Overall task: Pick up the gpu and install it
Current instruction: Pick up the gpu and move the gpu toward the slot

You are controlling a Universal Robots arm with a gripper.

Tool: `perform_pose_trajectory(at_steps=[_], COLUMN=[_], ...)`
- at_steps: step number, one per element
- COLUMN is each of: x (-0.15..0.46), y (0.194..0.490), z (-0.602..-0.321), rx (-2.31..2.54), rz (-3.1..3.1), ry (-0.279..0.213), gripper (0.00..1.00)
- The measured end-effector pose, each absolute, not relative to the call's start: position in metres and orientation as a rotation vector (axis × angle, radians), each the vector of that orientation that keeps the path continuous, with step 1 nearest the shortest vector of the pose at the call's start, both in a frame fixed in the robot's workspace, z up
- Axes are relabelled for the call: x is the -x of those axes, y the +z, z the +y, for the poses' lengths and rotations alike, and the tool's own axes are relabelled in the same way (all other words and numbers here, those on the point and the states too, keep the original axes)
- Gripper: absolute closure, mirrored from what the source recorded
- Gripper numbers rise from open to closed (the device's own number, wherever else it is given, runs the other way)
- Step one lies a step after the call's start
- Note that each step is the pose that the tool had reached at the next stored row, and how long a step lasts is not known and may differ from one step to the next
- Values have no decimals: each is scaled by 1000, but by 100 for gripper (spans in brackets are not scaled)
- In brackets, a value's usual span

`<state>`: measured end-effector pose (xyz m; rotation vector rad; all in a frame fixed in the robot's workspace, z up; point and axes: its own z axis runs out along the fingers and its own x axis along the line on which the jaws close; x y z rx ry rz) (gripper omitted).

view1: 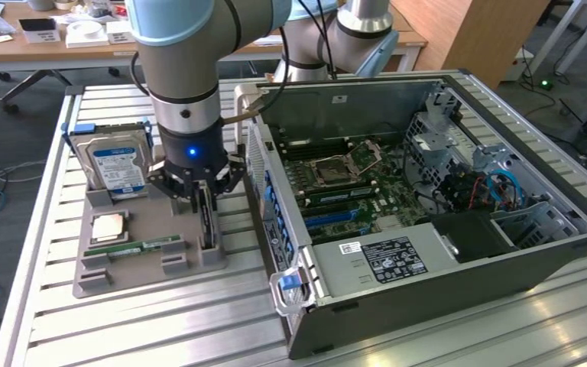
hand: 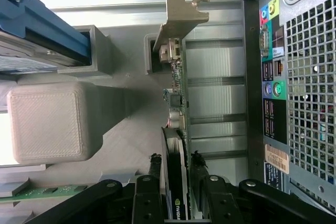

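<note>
gpu (view1: pixel 207 223): standing on edge in a slot of the grey tray (view1: pixel 120 279), on the surface.
hard drive (view1: pixel 118 164): sitting upright at the exterior view's left, on the tray's far end.
tool (view1: pixel 204 200): pointing straight down, pinching the gpu from both sides.
case (view1: pixel 406 306): lying open at the exterior view's right.
step: gripping for pick-up; the card is seemingly not yet lifted.
next move: probably calling for a straight upward pull, keeping the bracket (hand: pixel 181 17) clear of the slot.

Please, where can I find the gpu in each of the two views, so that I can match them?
Exterior view: the gpu stands on edge in the grey holder, under the gripper.
Wrist view: the gpu is seen edge-on, its silver bracket at one end.
Shared landmark: the hard drive in its blue frame.
</note>
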<state>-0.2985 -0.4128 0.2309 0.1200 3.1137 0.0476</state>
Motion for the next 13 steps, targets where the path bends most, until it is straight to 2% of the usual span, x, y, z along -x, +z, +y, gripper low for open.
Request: perform_pose_trajectory(at_steps=[13], x=[298], y=[229], z=[-413], rx=[-154], rz=[3112], ry=[46], gripper=[64])
